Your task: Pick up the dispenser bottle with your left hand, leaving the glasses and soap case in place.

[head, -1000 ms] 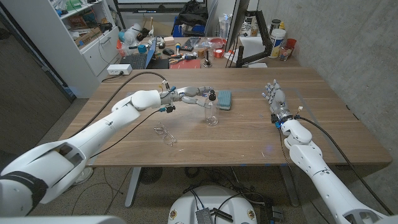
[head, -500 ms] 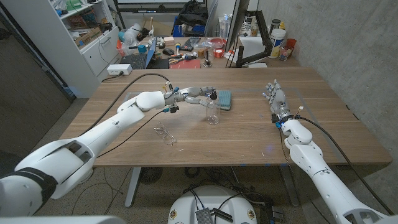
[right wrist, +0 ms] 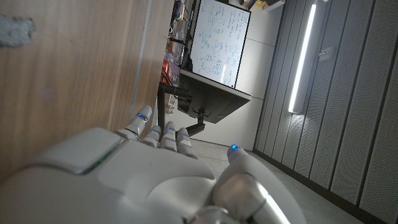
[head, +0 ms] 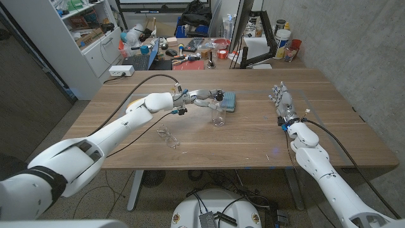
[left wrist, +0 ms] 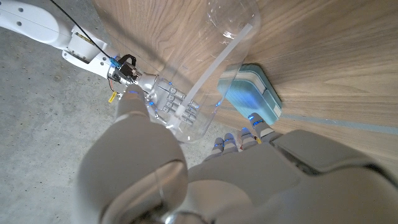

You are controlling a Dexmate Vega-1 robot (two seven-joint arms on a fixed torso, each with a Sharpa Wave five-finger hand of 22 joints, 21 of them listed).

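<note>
Since a second ago the left arm has reached farther across the table point(head: 253, 136), and the left hand point(head: 204, 95) has moved in around the dispenser bottle point(head: 218, 111). The bottle's clear base rests on the wood, with a small shadow under it. The left hand is open around the bottle high up, at the neck under the black pump head, fingers not yet closed on it. In the left wrist view the hand point(left wrist: 249, 180) sits at the bottle's point(left wrist: 214, 68) upper end and the white dip tube runs straight down inside the clear body.

The bottle stands nearly upright, its long axis vertical, pump head up and rounded base down toward the table.

Taking the soap case as landmark: the bottle stands just beside it on its near side, apart from it. The glasses point(head: 168, 136) lie well away from the case, nearer the robot and to its left, flat on the wood. The right hand point(head: 283, 103) is well off to the case's right, holding nothing, fingers straight and close together; in the right wrist view that hand point(right wrist: 124, 180) has its fingers extended.
</note>
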